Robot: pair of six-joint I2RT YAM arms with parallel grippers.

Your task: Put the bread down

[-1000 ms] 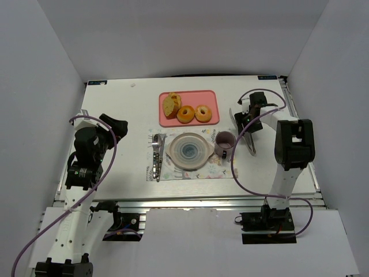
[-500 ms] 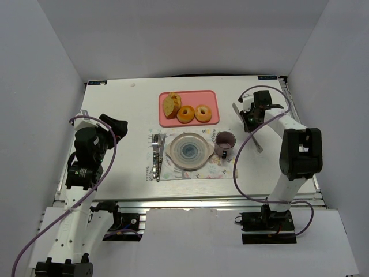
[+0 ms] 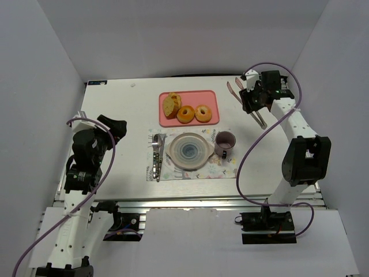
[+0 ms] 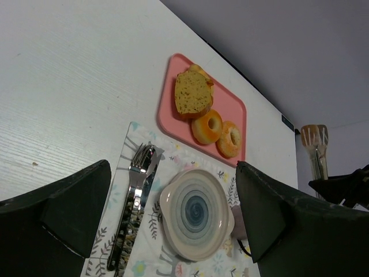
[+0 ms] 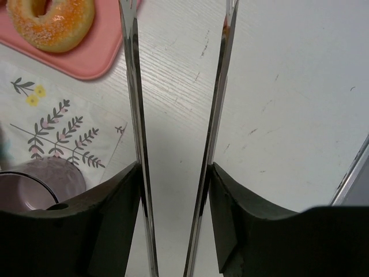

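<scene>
The bread (image 3: 203, 113) is the paler ring bun at the right end of the pink tray (image 3: 214, 99); it also shows in the left wrist view (image 4: 229, 139) and the right wrist view (image 5: 52, 20). A deeper-orange ring (image 3: 185, 114) and a holeless brown chunk (image 3: 171, 104) lie to its left. My right gripper (image 3: 252, 101) is shut on metal tongs (image 3: 259, 117) and holds them right of the tray; the two tong arms (image 5: 131, 86) stand apart and point toward the back of the table. My left gripper (image 3: 117, 125) is open and empty at the left of the table.
A floral placemat (image 3: 164, 173) near the front carries a blue-ringed plate (image 3: 187, 150), a fork and knife (image 3: 157, 156) on its left and a purple mug (image 3: 225, 140) on its right. White walls surround the table.
My right arm has carried the tongs from beside the mug away and up to the far right, level with the tray. The left arm has barely moved.
</scene>
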